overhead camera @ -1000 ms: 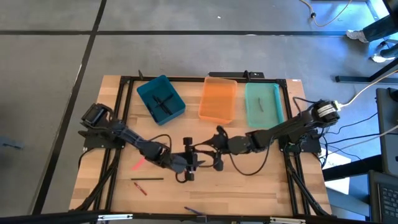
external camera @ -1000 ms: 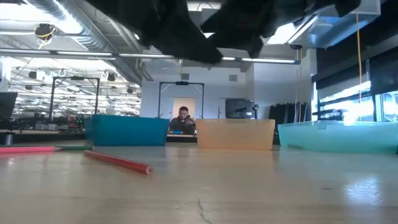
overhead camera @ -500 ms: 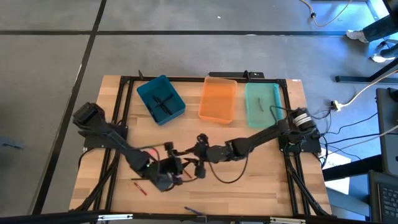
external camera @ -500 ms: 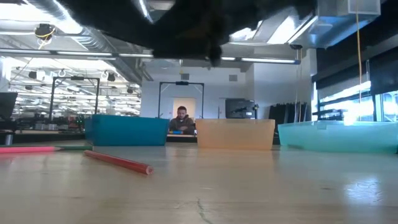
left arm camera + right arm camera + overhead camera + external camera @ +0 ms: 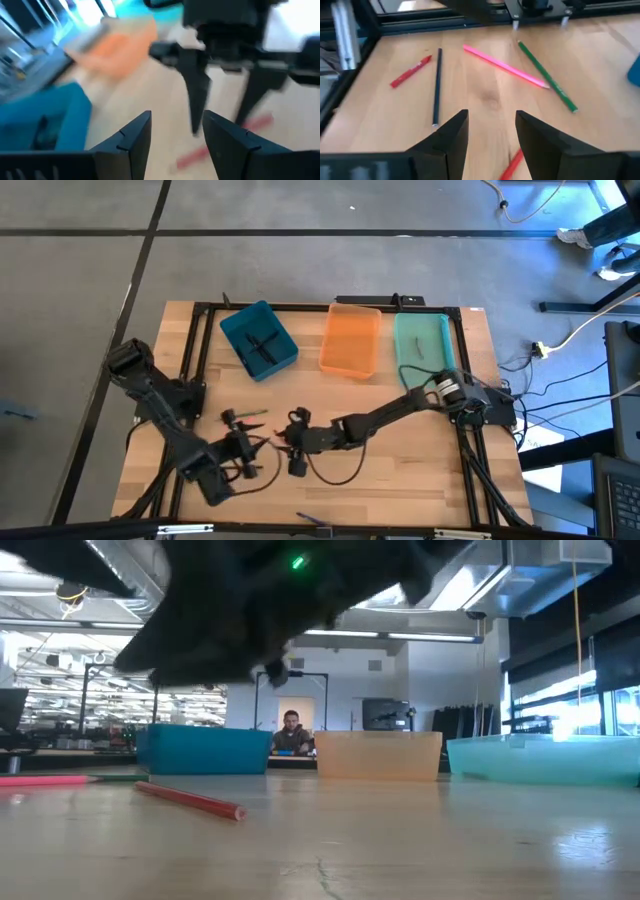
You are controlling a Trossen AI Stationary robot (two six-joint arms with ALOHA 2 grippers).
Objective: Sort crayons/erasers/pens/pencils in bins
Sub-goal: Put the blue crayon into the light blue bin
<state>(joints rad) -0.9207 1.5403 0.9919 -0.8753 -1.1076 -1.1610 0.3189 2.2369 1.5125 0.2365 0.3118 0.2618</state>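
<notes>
My right gripper is open above the wood near the table's middle, touching nothing. Ahead of it lie a pink pencil, a green pencil, a dark pencil and a red crayon. A red stick lies flat just under its fingers. My left gripper is open, close to the right one on its left, and faces it. The teal bin holds dark sticks, the mint bin holds one, and the orange bin stands between them.
The three bins stand in a row along the table's far edge. A black metal frame runs round the table. Black cables loop on the wood under both arms. A purple stick lies at the near edge. A person sits far behind the table.
Both arms have swung toward the table's left and near edge. My left gripper has moved from the middle toward the near-left part, and my right gripper has followed it leftward from right of centre. The sticks on the table have stayed where they were.
</notes>
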